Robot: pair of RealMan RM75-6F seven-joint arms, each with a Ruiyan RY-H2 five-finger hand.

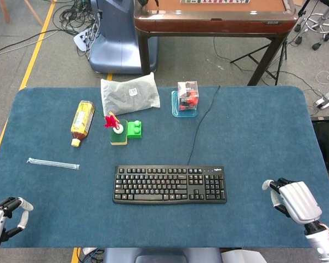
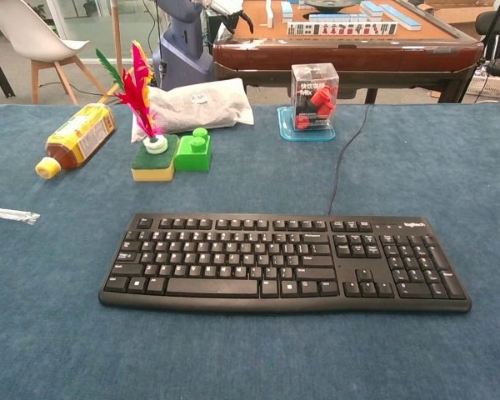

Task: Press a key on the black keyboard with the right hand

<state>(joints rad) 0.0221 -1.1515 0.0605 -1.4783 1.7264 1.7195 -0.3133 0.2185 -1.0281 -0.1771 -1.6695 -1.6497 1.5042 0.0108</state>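
Your right robot hand is held well above the right near corner of the worktop, holding nothing; its fingers look loosely curled rather than spread, though from the head view alone, with the back of the hand toward the camera, you cannot be sure how far they are closed. The chest view does not show it at all.

From that hand, the black keyboard lies to its left and slightly further from you, well apart from the fingers. Its long axis runs left to right across the worktop, parallel to the near edge, so the end closest to your right hand is the number-pad end. Its cable leads away from the far edge toward the back of the worktop.

Your left robot hand is at the opposite near corner, empty with fingers partly curled, and further from the keyboard than the right one is.

So the coming move is a reach leftward and a little forward, then a downward press with one fingertip; the number-pad keys are the shortest reach.

Beyond the keyboard stand a green block, a yellow bottle and a clear box.
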